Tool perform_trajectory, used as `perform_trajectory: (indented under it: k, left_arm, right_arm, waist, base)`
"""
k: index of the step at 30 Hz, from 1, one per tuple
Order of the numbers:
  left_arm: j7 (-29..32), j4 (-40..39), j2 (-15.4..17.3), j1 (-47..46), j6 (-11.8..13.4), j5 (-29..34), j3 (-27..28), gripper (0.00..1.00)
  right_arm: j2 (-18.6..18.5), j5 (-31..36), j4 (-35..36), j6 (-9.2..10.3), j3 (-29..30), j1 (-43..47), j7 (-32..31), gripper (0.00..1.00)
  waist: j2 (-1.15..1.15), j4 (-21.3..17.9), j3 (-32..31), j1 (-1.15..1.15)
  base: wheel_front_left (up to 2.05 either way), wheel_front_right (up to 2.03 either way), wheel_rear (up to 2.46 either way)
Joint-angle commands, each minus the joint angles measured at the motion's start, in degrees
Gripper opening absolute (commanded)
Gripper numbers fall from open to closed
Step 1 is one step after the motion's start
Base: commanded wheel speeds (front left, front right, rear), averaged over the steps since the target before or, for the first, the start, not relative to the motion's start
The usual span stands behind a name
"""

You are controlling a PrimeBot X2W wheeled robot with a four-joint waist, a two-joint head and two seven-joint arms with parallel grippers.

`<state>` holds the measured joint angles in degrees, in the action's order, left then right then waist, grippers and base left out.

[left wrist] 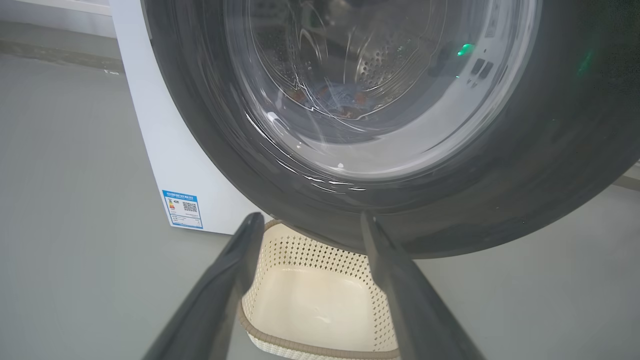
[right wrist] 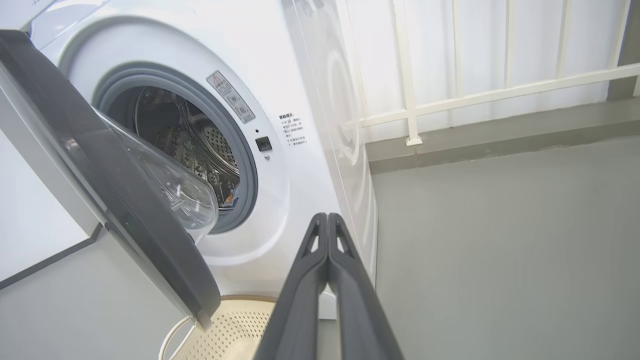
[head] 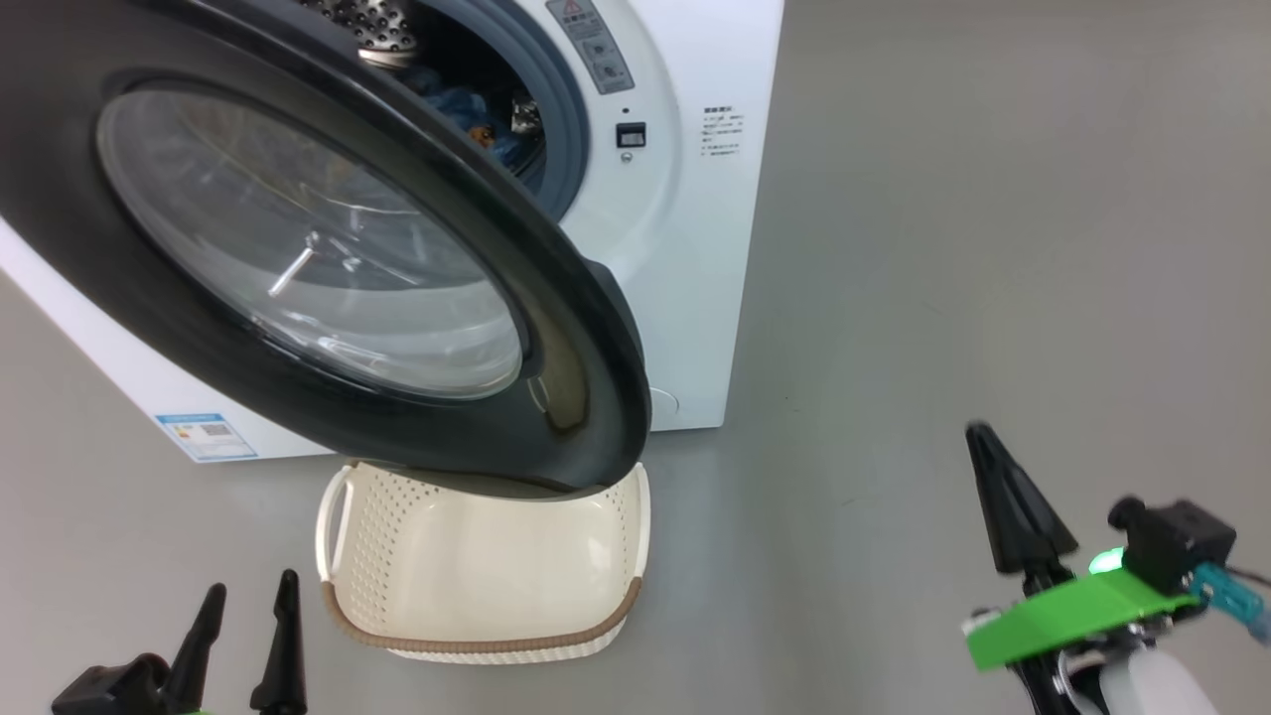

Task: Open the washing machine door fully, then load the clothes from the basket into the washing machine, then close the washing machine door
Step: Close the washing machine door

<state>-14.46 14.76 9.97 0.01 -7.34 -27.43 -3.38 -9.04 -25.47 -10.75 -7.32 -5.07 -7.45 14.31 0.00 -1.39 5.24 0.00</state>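
While the washing machine door (head: 328,248) stands partly swung out from the washing machine (head: 695,248) in the head view, its lower edge hangs over the far end of the basket (head: 477,636). The basket sits on the grey floor (head: 993,248) right in front of the machine and looks empty. Behind the door, the clothes (head: 467,109) lie inside the drum (head: 377,25), blue fabric with a spot of orange showing past the grey-blue gasket (head: 571,119). The left gripper (head: 250,596) is at the lower left, just beside the basket's near-left corner, its two fingers spread apart and holding nothing. The right gripper (head: 993,487) is at the lower right, well apart from basket and door. Its fingers are pressed together into one dark wedge with nothing between them, and a green part (head: 1072,611) sits at its base. From the left wrist view, the spread fingers (left wrist: 220,280) frame the basket's perforated wall (left wrist: 310,250) and bare bottom. The glossy black door (left wrist: 550,175) looms above, the clothes (left wrist: 345,97) show dimly through its glass, and a blue label (left wrist: 182,209) sits low on the machine's white corner. From the right wrist view, the right gripper (right wrist: 327,220) points up at the machine's front (right wrist: 310,75), fingers flat against each other. The door (right wrist: 150,240) is seen edge-on at the left with its glass bowl (right wrist: 175,185) bulging toward the open drum (right wrist: 200,145). The basket's rim (right wrist: 230,325) peeks out below, and a white railing (right wrist: 500,90) runs behind.
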Motion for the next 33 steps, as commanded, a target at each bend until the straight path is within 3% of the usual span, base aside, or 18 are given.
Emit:
perform_trajectory:
  k: [1,10,17,25,33]
  left_arm:
    - [-0.5,-1.5,1.0,-0.8,-0.1,0.1,1.9,1.0]
    - [-0.5,-2.0,0.6,-0.8,-0.1,0.6,2.3,1.0]
    - [-0.5,-1.9,-0.2,-0.4,-0.1,0.9,1.9,1.0]
    - [-0.5,-1.6,-1.3,-0.7,-0.1,1.2,0.5,1.0]
    - [-0.5,-1.2,-2.5,-1.8,-0.1,0.8,-1.0,1.0]
  right_arm:
    - [0.0,-0.6,2.3,-0.17,-1.9,-2.9,0.7,0.0]
    - [2.0,-1.3,9.0,-0.17,-6.6,-11.7,0.7,0.0]
    - [2.8,-2.3,12.5,-0.17,-16.9,-15.3,0.7,0.0]
    - [2.0,-4.9,5.9,-0.17,-28.2,-15.5,0.7,0.0]
    - [1.6,-6.3,-0.8,-0.17,-30.3,-16.6,0.7,0.0]
  waist:
    - [0.0,0.6,-0.3,0.0]
    - [0.0,2.7,-0.7,0.0]
    - [0.0,5.0,-1.2,0.0]
    - [0.0,8.0,-0.6,0.0]
    - [0.0,10.6,1.3,0.0]
  base:
    - [0.0,0.0,0.0]
    - [0.0,0.0,0.0]
    - [0.0,0.0,0.0]
    - [0.0,0.0,0.0]
    - [0.0,0.0,0.0]
